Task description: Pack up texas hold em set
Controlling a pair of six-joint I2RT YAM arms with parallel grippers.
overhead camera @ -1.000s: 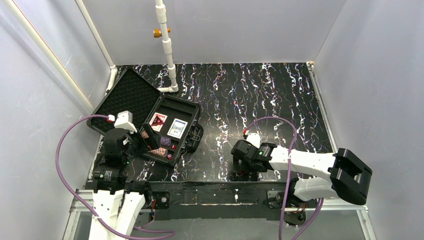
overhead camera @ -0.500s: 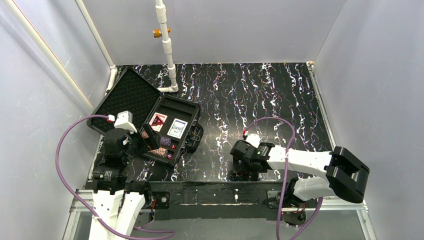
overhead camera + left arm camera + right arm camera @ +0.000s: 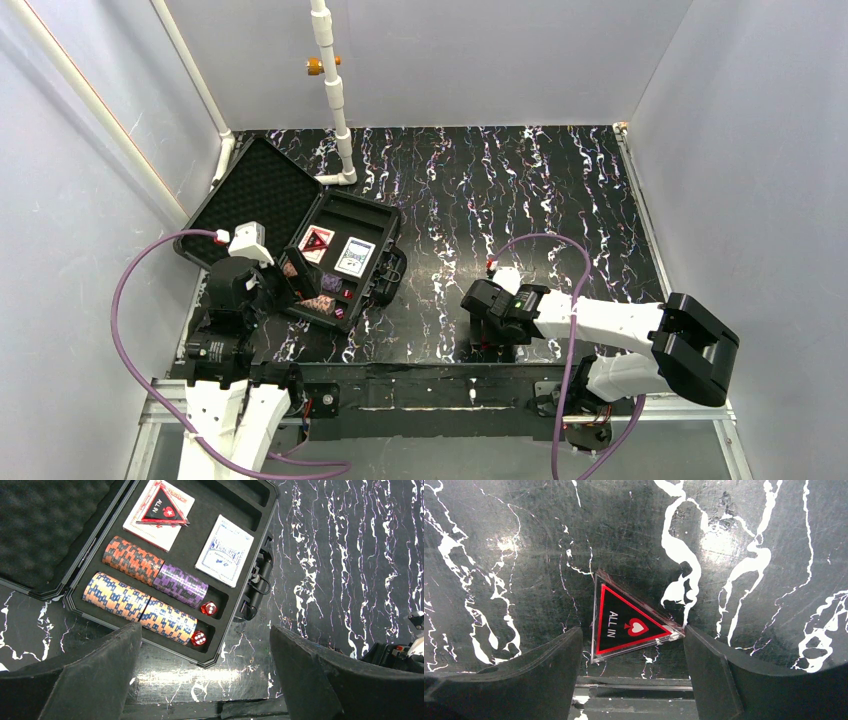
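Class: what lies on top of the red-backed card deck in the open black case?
A red-edged black plastic triangle marked ALL IN lies on the red-backed card deck, hiding much of its face.

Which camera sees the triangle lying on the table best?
The right wrist camera: the triangle lies in the middle, between the fingers of the right gripper, and ALL IN is readable. From the top camera that gripper hides most of it. The left wrist camera misses it, showing only another triangle inside the case.
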